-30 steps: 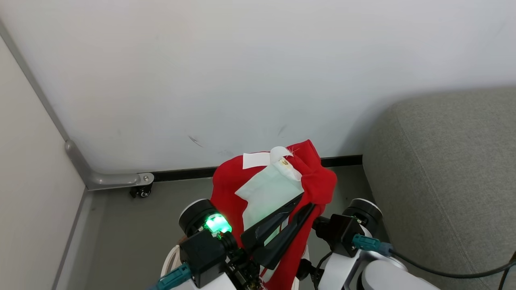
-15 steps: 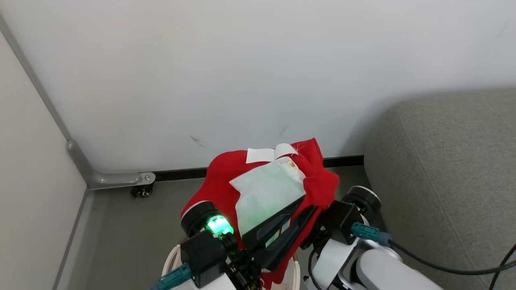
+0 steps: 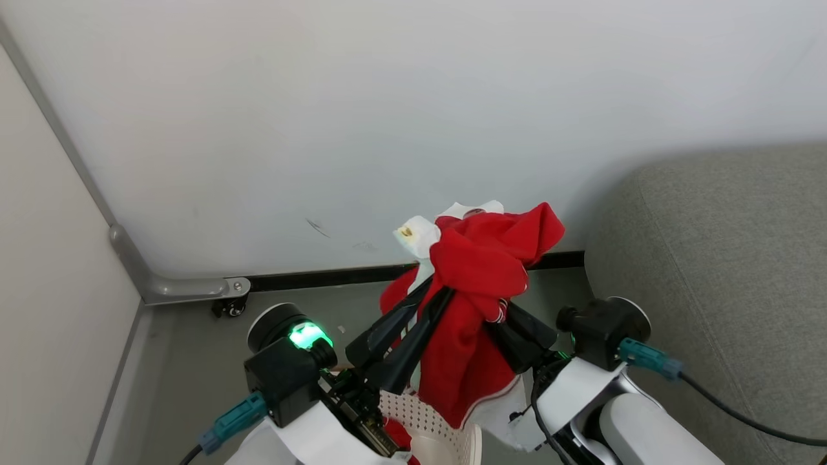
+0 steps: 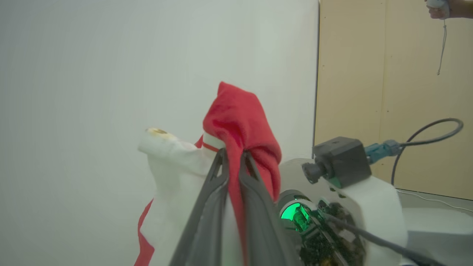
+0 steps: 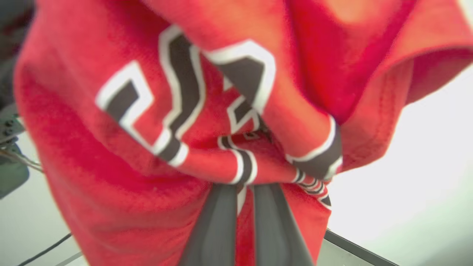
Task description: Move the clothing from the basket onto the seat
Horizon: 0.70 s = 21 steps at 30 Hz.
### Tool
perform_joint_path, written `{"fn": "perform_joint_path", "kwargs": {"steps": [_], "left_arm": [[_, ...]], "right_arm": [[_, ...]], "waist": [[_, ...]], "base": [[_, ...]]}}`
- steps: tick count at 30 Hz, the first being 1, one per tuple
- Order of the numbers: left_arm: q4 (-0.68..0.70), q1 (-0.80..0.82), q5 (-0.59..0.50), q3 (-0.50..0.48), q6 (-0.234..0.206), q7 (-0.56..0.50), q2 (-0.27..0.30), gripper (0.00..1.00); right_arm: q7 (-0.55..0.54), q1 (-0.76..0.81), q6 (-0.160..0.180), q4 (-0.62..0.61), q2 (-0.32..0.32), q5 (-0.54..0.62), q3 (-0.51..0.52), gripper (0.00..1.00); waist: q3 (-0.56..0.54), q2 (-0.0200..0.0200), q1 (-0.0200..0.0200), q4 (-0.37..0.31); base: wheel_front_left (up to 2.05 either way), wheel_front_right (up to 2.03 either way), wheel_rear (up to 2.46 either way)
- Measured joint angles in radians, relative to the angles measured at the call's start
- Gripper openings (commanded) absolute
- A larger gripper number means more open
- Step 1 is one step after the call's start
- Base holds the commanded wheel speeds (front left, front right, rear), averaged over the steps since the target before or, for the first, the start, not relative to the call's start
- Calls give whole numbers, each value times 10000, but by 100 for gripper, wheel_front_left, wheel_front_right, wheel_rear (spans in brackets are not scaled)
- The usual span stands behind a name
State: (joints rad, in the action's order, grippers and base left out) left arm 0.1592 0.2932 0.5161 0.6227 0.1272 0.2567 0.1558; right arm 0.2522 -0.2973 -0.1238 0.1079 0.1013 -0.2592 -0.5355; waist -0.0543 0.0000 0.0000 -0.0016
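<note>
White wall [image 3: 387, 97] behind: left tool [image 4: 232, 153], seemingly right tool [image 5: 244, 190], grip clothing [image 3: 484, 258].

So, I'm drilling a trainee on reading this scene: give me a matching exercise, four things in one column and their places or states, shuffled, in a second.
Column one
1. red-and-white sports clothing
2. cream-white perforated plastic basket
3. grey fabric sofa seat
4. left gripper

Column two
A. at the head view's right, beside the wall
B. shut on red cloth
C. hanging in the air, bunched
D. at the head view's bottom edge, under the cloth

Pairs: 1-C, 2-D, 3-A, 4-B
</note>
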Motion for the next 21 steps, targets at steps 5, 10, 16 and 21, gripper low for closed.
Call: {"fn": "perform_joint_path", "kwargs": {"steps": [5,10,16,21], "left_arm": [[-163,-204,-2,-105,0,0,-23,0],[-330,-280,-127,-286,0,0,-63,0],[-514,-339,-253,-257,0,0,-100,0],[-675,-340,-468,-144,0,0,-15,0]], "right_arm": [[0,110,2,-322,-125,-100,669,0],[0,187,2,-704,-263,-236,1231,0],[0,277,2,-1081,-337,-401,1503,0],[0,277,2,-1310,-343,-401,1488,0]], "waist": [[-21,0,0,-29],[-27,0,0,-58],[12,0,0,-73],[56,0,0,-74]], "base": [[0,0,0],[0,0,0],[0,0,0],[0,0,0]]}}
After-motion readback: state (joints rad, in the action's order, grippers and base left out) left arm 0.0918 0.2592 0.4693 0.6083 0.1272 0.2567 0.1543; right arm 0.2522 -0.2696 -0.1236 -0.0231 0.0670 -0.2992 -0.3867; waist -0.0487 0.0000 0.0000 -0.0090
